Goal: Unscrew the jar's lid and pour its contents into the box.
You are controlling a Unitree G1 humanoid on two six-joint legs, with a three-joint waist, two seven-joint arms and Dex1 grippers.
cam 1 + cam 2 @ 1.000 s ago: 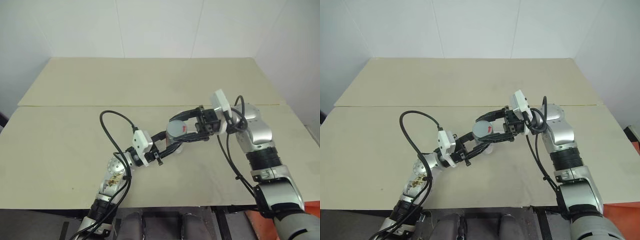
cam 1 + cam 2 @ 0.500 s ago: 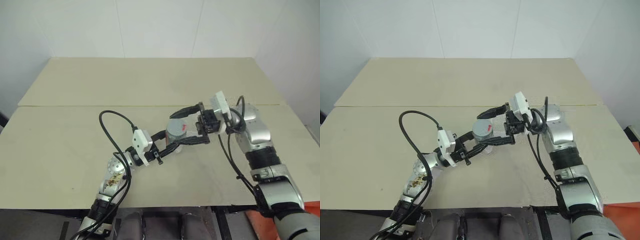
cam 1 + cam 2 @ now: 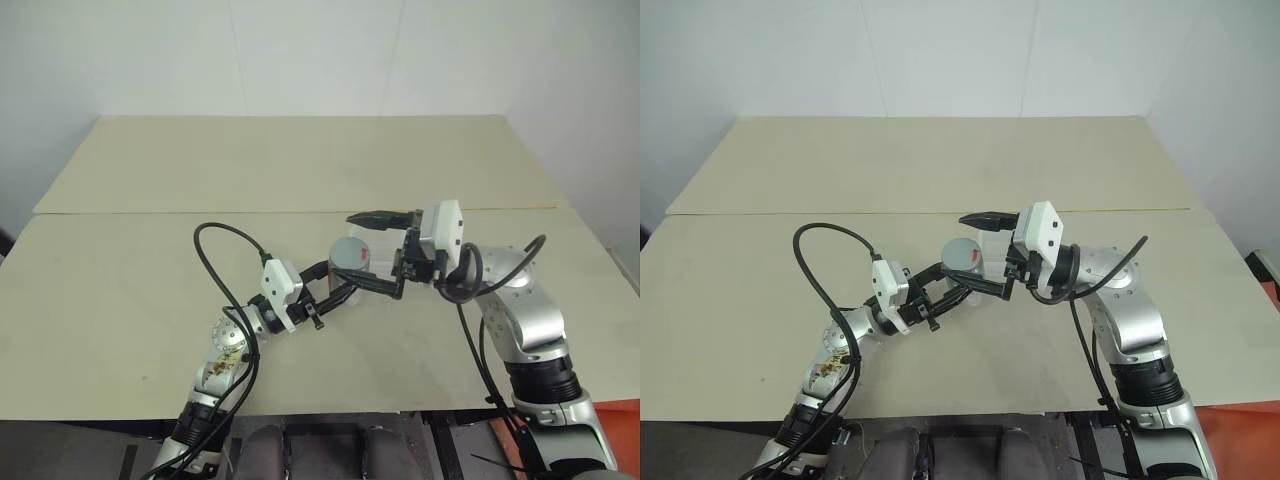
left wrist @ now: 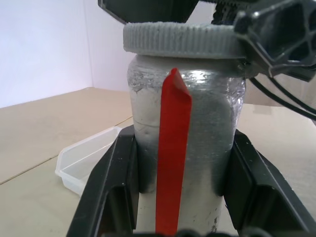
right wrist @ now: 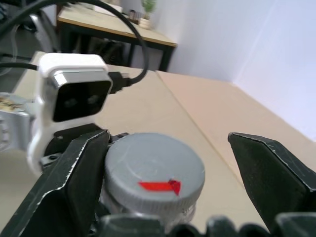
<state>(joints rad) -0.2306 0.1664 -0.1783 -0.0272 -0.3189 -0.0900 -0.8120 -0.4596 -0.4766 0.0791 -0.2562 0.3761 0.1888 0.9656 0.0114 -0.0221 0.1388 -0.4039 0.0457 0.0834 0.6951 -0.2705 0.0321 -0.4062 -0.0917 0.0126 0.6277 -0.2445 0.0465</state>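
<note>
My silvery jar [image 4: 183, 148] with its red stripe stands upright above the worktop, grey ribbed lid [image 5: 154, 169] still on, the clear shallow box [image 4: 87, 159] lying just beside it.

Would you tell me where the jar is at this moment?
In the left eye view, the jar sits mid-table, clamped by the left gripper, its lid between the right gripper's open fingers.

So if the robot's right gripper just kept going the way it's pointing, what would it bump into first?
Probably the lid on the jar: the open right gripper points at it, fingers either side. Depth is hard to judge.
</note>
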